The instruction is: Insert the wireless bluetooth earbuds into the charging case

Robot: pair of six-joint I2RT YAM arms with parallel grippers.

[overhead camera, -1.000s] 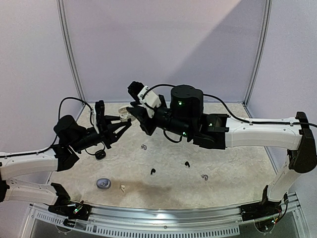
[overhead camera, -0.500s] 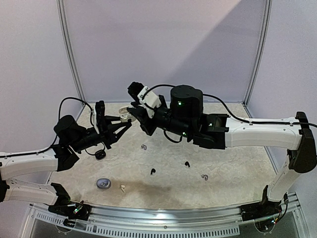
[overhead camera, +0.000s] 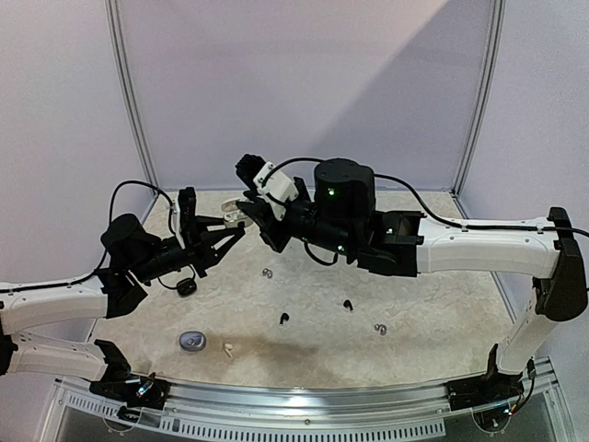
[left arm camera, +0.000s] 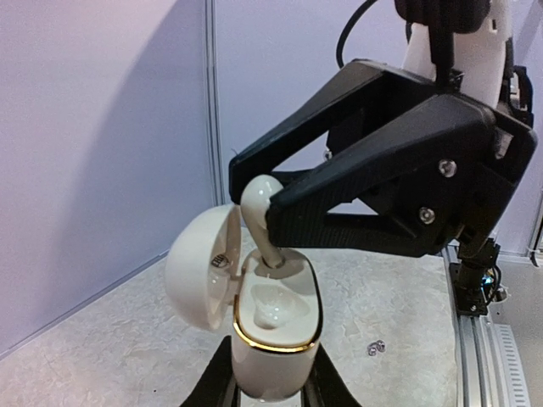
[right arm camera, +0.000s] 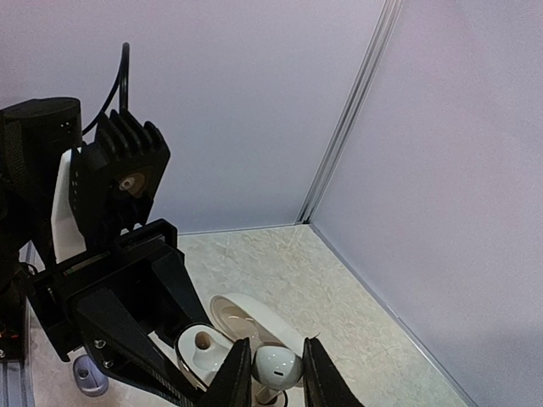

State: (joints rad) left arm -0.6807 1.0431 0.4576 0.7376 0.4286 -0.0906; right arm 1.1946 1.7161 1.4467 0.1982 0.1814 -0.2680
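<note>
Two white-and-black arms meet in the air over the mottled beige table (overhead camera: 433, 313), at about 11 o'clock from its middle. The left gripper (overhead camera: 228, 226) is pressed tight around the base of a white pebble-shaped charging case with a gold rim (left arm camera: 276, 339), holding it upright and well clear of the surface. The right gripper (right arm camera: 276, 378) pinches a glossy white earbud (left arm camera: 259, 199) by its head, and the stem tip is touching the far socket, at 12 o'clock of the empty near socket (left arm camera: 271, 305). To seat it well, I judge the stem should be tipped more nearly upright before pressing, since it leans toward 11 o'clock. The push should be short and straight, with the case held steady and the fingers spreading only once the head sits level with the rim. The hinged white lid (left arm camera: 199, 267) stands open at 9 o'clock, just beside the bud, so the free way out is up and toward 3 o'clock. Loose black buds (overhead camera: 283, 319) lie well apart, far below.
</note>
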